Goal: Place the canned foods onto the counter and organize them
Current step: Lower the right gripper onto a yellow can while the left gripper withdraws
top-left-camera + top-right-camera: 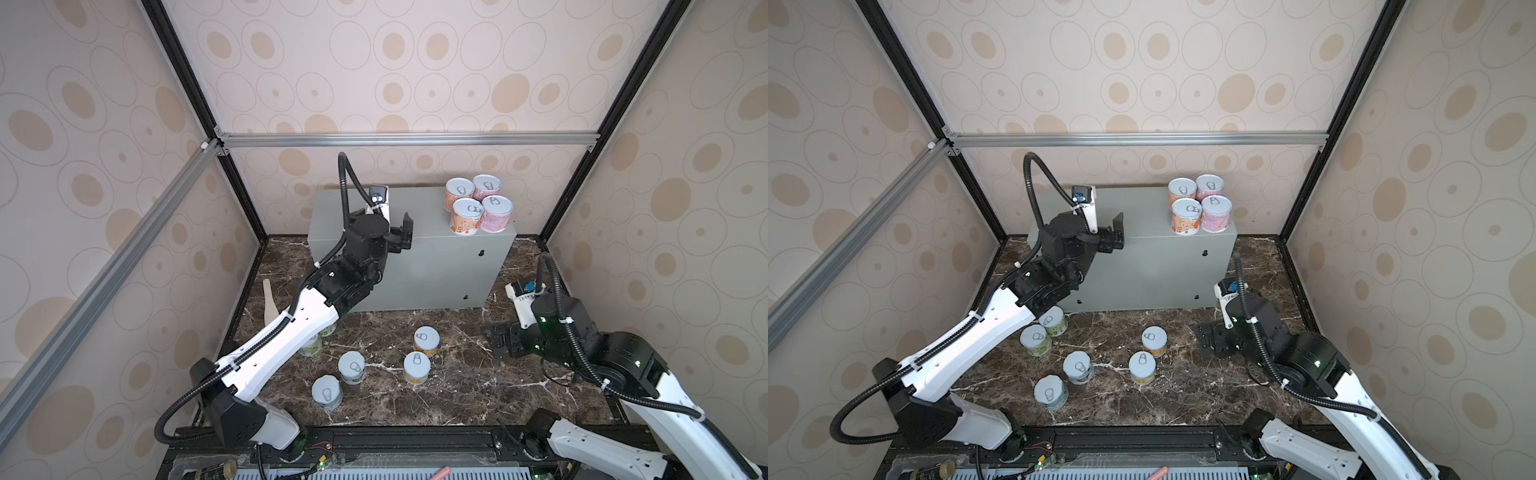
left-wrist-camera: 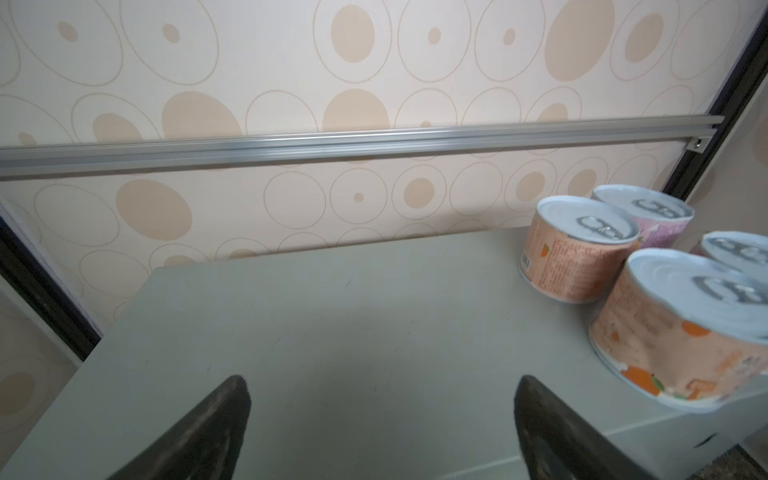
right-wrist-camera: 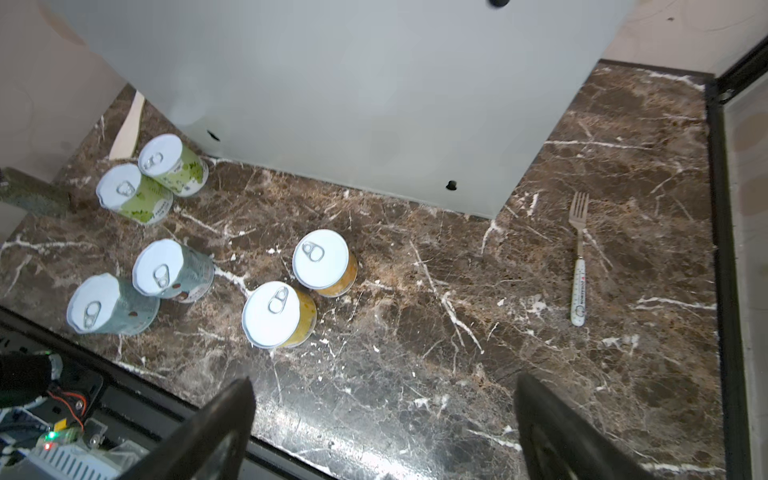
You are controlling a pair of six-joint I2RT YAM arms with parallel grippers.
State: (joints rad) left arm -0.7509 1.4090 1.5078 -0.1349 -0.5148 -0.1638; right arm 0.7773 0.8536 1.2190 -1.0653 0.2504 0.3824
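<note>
The counter (image 1: 436, 266) is a light-grey box at the back. Two orange cans (image 1: 467, 216) and two pink cans (image 1: 496, 212) stand in a tight square at its right end, also in the left wrist view (image 2: 577, 257). My left gripper (image 1: 404, 235) hovers open and empty over the counter's top, left of that group (image 2: 382, 380). On the marble stand two yellow cans (image 3: 324, 264), two blue cans (image 3: 172, 270) and two green cans (image 3: 172, 164), all upright. My right gripper (image 1: 494, 340) is open and empty high over the marble, right of the yellow cans (image 3: 384, 380).
A fork (image 3: 578, 257) lies on the marble right of the counter. A wooden spatula (image 1: 270, 307) lies by the left wall near the green cans. My left arm overhangs the green cans in a top view (image 1: 311, 345). A black rail with wiring (image 1: 374, 440) runs along the front.
</note>
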